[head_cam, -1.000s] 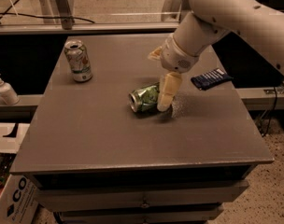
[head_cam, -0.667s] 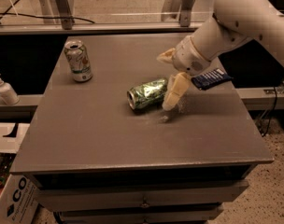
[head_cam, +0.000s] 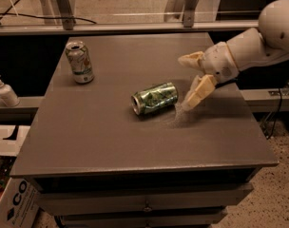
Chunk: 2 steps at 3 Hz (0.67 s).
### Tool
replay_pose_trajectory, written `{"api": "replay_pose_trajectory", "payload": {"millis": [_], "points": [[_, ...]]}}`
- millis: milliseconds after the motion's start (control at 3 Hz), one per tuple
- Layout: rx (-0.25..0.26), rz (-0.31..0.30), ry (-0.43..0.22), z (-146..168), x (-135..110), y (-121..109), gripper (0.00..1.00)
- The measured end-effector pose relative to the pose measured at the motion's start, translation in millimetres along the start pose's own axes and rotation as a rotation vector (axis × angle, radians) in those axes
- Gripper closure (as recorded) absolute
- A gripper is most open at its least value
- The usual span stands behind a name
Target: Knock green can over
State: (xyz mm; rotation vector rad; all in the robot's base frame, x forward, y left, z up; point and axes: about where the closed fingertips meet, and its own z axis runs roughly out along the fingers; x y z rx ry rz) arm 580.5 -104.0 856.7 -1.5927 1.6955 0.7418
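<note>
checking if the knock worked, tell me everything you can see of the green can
The green can lies on its side near the middle of the table, silver top end facing left toward the camera. Its shiny, metal-looking body is dark green with pale swirls. Only the table touches it; the open gripper hangs just right of it, apart.

Upright white can (head_cam: 79, 63); soap bottle (head_cam: 5, 93).

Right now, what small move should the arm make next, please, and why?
Probably draw the gripper up and away from the cans. The green can already lies on its side on the table, with the gripper just beyond its base end and apart from it, so the knock looks done. Any push now would gain nothing. The white can stands upright, well clear.
</note>
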Motion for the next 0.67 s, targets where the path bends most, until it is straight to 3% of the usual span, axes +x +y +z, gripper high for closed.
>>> {"api": "replay_pose_trajectory", "payload": {"millis": [333,667], "points": [[0.005,0.046,-0.113,-22.8,14.7,-0.2,0.0],[0.005,0.046,-0.112,-22.5,14.6,-0.2,0.0]]}}
